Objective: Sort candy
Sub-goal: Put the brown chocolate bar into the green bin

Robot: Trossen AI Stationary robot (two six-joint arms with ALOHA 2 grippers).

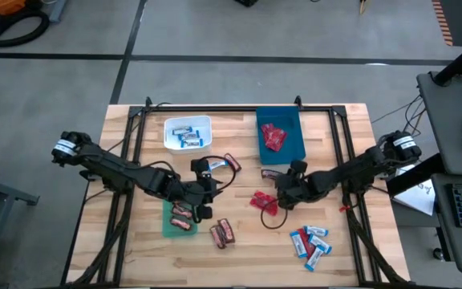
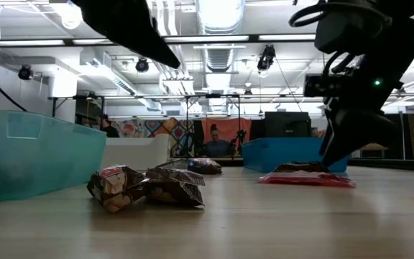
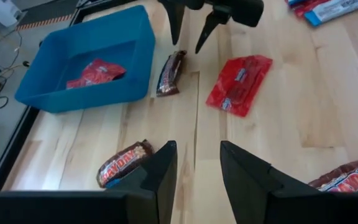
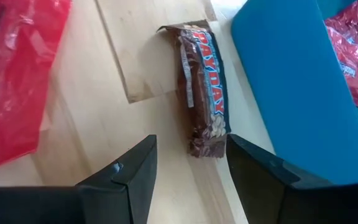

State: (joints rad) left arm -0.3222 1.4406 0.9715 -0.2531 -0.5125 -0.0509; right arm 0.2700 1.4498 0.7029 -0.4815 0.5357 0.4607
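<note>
Right gripper (image 4: 188, 165) hovers low over a dark brown PayDay mini bar (image 4: 204, 93) lying on the wooden table (image 4: 148, 68) just beside the blue plastic bin (image 4: 291, 81); jaws wide apart, straddling the bar's near end, nothing gripped. Red crinkly packet (image 4: 11, 74) lies near on the other side. Left gripper (image 3: 197, 168) sits mid-table, jaws parted with an empty gap, a brown PayDay bar (image 3: 123, 163) just beside one finger (image 3: 160, 171). Blue-and-white mini bars (image 1: 310, 241) cluster at the table's front right.
</note>
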